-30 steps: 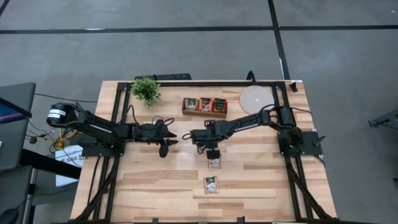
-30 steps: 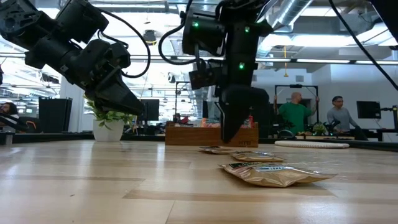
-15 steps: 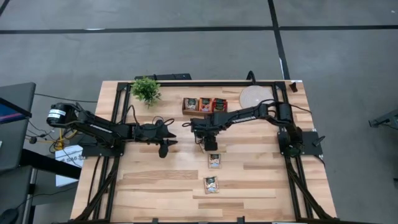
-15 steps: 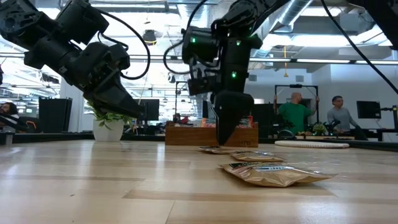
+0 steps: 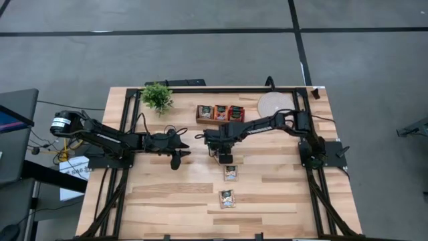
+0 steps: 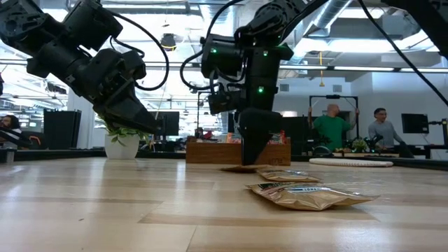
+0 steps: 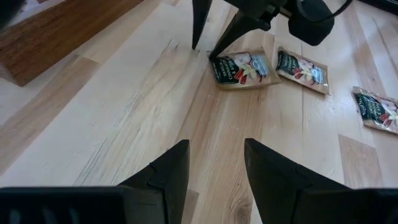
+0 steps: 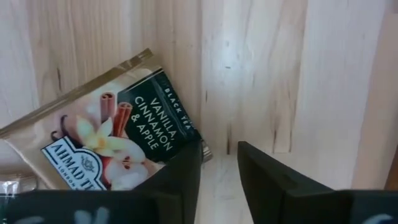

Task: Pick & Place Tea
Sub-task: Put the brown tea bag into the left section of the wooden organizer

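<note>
Three pale tea sachets lie flat on the table: one under my right gripper (image 7: 244,67), one nearer (image 5: 231,173), and one nearest (image 5: 227,199). Red-orange sachets stand in the wooden tray (image 5: 220,114) at the far side. My right gripper (image 5: 226,158) points down at the farthest pale sachet (image 8: 106,149), open, with its tips at table level by the sachet's corner. My left gripper (image 5: 176,161) hovers open to the left, above bare wood, touching nothing. My right gripper comes from above, pointing down. One fingertip (image 7: 214,57) stands on the corner edge of the pale sachet (image 8: 196,146), and the other fingertip (image 7: 194,48) is on bare wood beside it. The sachet lies flat on the table, not pinched.
A round pale disc (image 5: 274,105) lies right of the tray, and a small potted plant (image 5: 157,97) stands at the far left. Bare wood stretches along the near half of the table. People stand in the room beyond the far edge (image 6: 332,126).
My right gripper has moved a little toward the far edge and the left, and has come down until its tips reach the table at the farthest pale sachet. The sachets have not moved.
</note>
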Action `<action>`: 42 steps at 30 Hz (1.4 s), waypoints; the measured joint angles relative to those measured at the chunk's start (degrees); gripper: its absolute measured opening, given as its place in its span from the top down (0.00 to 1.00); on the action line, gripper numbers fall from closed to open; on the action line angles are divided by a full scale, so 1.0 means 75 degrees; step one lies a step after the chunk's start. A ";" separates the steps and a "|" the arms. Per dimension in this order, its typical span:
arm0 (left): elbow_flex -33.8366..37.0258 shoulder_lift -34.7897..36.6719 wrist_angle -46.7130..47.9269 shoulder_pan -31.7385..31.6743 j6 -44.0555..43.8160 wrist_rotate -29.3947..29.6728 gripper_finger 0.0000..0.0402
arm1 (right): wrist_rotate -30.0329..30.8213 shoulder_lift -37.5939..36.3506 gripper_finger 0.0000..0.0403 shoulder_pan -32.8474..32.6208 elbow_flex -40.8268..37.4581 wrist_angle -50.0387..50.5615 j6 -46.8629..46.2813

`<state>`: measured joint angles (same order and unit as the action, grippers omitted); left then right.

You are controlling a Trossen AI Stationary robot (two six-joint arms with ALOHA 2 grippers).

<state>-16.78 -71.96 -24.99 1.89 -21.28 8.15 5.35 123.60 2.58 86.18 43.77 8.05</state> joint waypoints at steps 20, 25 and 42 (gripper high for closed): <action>0.0000 0.0000 0.0009 0.0003 -0.0025 -0.0001 0.64 | 0.1225 -0.0024 0.90 -0.0203 -0.0033 0.0139 -0.1617; 0.0000 0.0000 0.0009 0.0003 -0.0025 -0.0001 0.64 | 0.1406 -0.0017 0.89 -0.0210 -0.0028 0.0150 -0.1665; 0.0000 0.0000 0.0012 0.0003 -0.0025 -0.0001 0.64 | 0.0396 0.0034 0.81 -0.0202 0.0946 0.1004 -0.0609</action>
<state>-16.78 -71.96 -24.91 1.91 -21.47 8.14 8.32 123.85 1.07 93.27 51.30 3.49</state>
